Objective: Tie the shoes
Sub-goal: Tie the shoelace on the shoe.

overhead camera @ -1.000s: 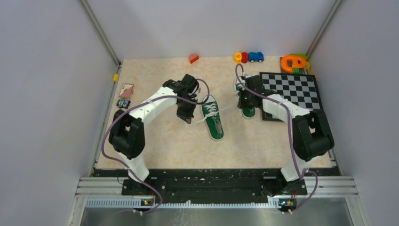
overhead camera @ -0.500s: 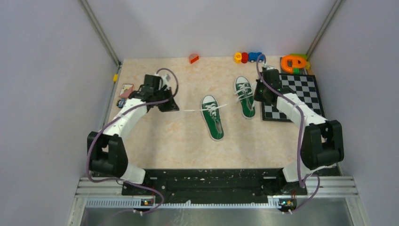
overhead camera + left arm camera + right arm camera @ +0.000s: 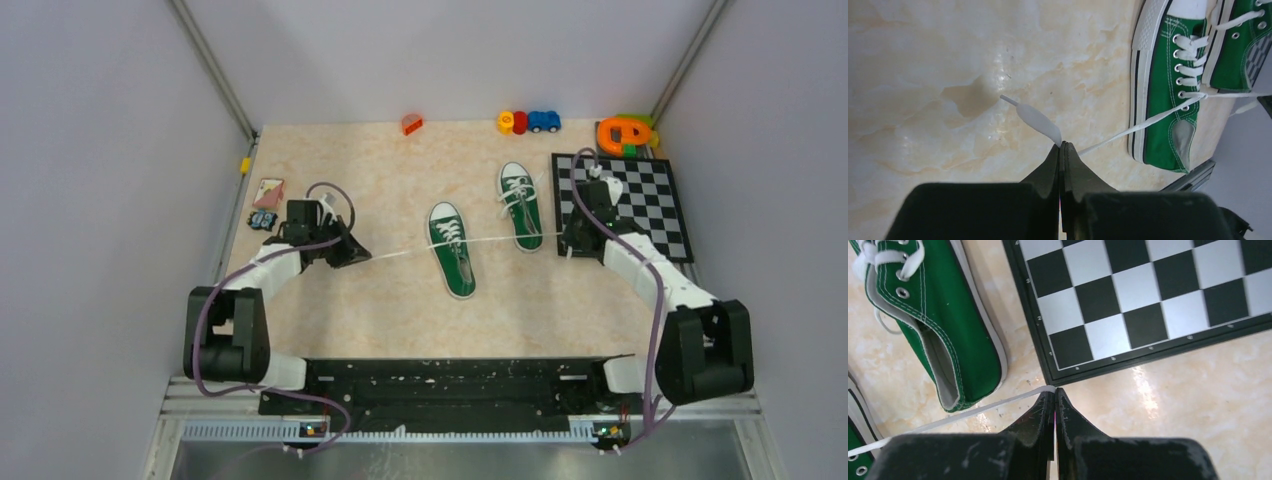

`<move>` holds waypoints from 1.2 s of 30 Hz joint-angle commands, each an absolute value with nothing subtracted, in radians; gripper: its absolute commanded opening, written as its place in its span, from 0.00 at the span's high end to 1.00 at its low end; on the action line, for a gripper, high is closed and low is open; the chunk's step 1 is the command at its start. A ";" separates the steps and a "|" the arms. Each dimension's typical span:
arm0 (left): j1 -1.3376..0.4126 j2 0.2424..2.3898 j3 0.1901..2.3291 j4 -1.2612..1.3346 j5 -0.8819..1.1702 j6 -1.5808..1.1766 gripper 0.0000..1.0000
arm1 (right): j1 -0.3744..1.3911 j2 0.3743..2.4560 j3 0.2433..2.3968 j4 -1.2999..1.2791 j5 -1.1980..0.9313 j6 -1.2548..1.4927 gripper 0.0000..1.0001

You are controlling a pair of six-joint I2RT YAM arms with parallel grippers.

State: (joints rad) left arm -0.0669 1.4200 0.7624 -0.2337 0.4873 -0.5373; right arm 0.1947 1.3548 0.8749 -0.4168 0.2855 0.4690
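- your left claw (image 3: 1062,145) and right claw (image 3: 1054,390) are both clamped on ends of one lace (image 3: 1138,125)
- shoe (image 3: 455,258) lies between them, long axis crossing the taut lace

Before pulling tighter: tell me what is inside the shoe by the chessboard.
The shoe shows only pale grey lining in its opening, nothing loose in it. Its front is covered by its upper and laces, so that part cannot be seen.

A lab test booth: grey walls (image 3: 100,200) enclosing a table (image 3: 380,300).
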 commanded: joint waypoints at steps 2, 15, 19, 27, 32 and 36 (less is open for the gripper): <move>0.037 1.393 0.751 -0.087 0.493 -0.591 1.00 | 0.154 1.193 0.863 -0.413 0.400 0.488 1.00; 0.046 1.439 0.921 -0.179 0.404 -0.514 1.00 | 0.257 1.070 0.794 -0.484 0.370 0.483 1.00; 0.041 1.460 0.892 -0.152 0.449 -0.517 1.00 | 0.304 1.082 0.763 -0.460 0.328 0.473 0.94; -0.138 1.263 0.778 -0.235 0.197 -0.410 0.58 | 0.392 0.988 0.788 -0.408 0.098 0.331 0.44; -0.233 1.196 0.736 -0.163 0.205 -0.342 0.54 | 0.492 1.066 0.783 -0.326 -0.099 0.350 0.44; -0.283 1.223 0.738 -0.121 0.220 -0.288 0.53 | 0.622 1.140 0.749 -0.228 -0.078 0.392 0.47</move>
State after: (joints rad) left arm -0.2497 1.2083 0.7498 -0.1997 0.2401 -0.3672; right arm 0.5186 1.0885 0.7536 -0.3538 -0.0193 0.3641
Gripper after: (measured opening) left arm 0.473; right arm 0.557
